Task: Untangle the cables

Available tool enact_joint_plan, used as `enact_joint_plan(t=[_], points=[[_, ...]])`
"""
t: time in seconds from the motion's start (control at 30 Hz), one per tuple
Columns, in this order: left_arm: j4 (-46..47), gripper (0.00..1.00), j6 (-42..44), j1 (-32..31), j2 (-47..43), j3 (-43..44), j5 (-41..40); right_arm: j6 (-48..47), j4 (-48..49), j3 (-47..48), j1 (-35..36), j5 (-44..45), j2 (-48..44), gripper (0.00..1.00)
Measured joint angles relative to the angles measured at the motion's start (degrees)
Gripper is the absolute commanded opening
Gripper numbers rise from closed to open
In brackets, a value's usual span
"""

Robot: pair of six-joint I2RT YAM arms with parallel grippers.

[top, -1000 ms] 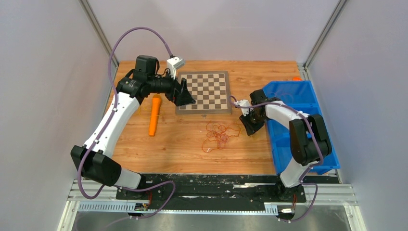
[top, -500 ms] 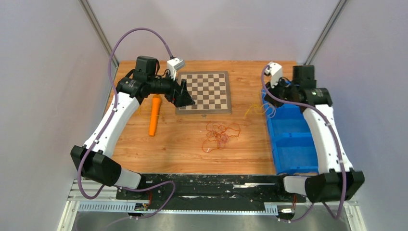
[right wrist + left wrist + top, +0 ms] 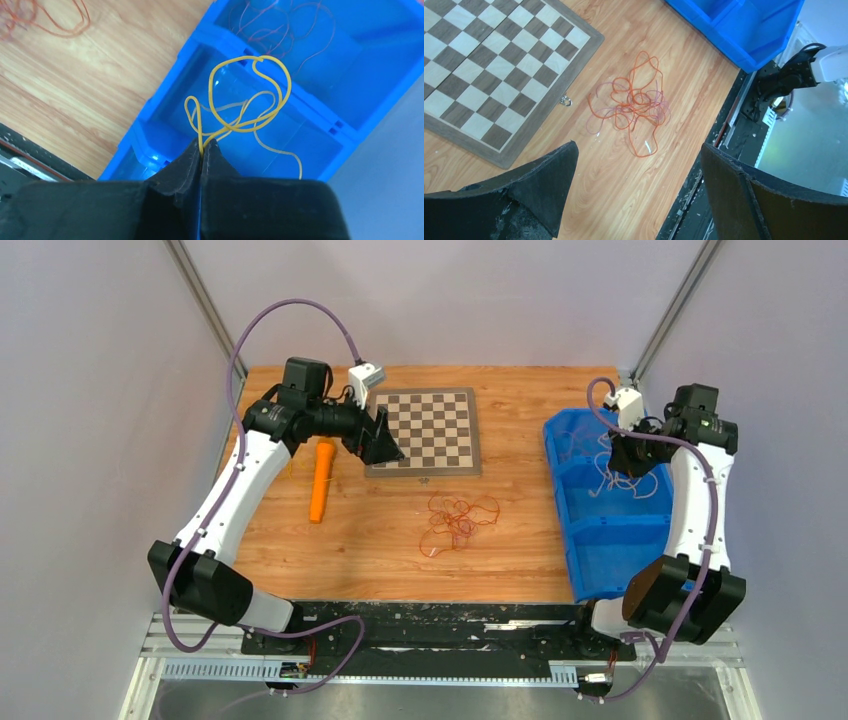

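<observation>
A tangle of thin reddish-orange cables [image 3: 458, 520] lies in loops on the wooden table, in front of the chessboard; the left wrist view shows the tangle [image 3: 631, 105] too. My right gripper [image 3: 632, 462] hangs over the blue bin [image 3: 600, 540], shut on a looped yellow cable [image 3: 250, 95] that dangles above the bin's middle compartment. The jaws [image 3: 202, 147] pinch the strand partway along its length. More thin reddish cables [image 3: 280, 25] lie in the bin's far compartment. My left gripper [image 3: 385, 445] hovers open over the chessboard's left edge, its fingers [image 3: 638, 147] wide apart and holding nothing.
A chessboard [image 3: 428, 430] lies at the back middle of the table. A solid orange cylinder [image 3: 321, 480] rests to its left, under the left arm. The blue bin's wall [image 3: 175, 80] borders the table's right side. A black rail runs along the near edge.
The right arm left the table beside the orange tangle, swung to the back right and then over the blue bin, its jaws closing on the yellow cable. The left arm stayed put.
</observation>
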Motion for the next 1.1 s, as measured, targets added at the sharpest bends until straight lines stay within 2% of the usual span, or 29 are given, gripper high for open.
enact_joint_plan(t=[0.03,0.07,0.13,0.17,0.23,0.33,0.47,0.6,0.8,1.1], points=[[-0.22,1.0,0.2,0.0,0.0,0.0,-0.24,-0.87,0.48,-1.62,-0.44,0.5,0.17,0.06],[-0.63,1.0,0.52,0.0,0.0,0.0,-0.85,-1.46,1.09,-3.23,-0.79,0.96,0.5,0.2],[-1.88,1.0,1.14,0.37,0.0,0.0,-2.75,-2.12,2.93,-6.29,-1.38,2.01,1.79,0.62],[-2.34,1.0,1.27,0.79,0.0,-0.04,-3.61,-2.08,3.65,-7.43,-1.57,2.69,2.93,0.73],[-2.34,1.0,1.11,3.26,-0.11,-0.96,-4.44,-1.38,4.74,-8.15,-1.81,3.96,6.01,0.83],[-2.6,1.0,0.57,12.46,0.42,-2.38,-6.23,0.09,5.99,-7.76,-1.9,4.48,8.41,0.9],[-1.77,1.0,-0.11,27.3,5.31,-1.05,-12.76,3.39,5.92,-3.45,-1.29,2.71,7.78,0.94],[-0.31,1.0,-2.45,36.02,13.22,0.39,-19.8,8.13,6.69,0.55,1.64,-0.02,4.87,0.96],[1.7,1.0,-7.82,38.6,23.8,1.03,-28.26,13.57,6.78,1.9,6.27,-1.55,1.44,0.97],[5.03,1.0,-9.73,38.12,32.98,1.64,-28.15,18.43,6.67,1.31,6.69,-1.07,1.27,0.98]])
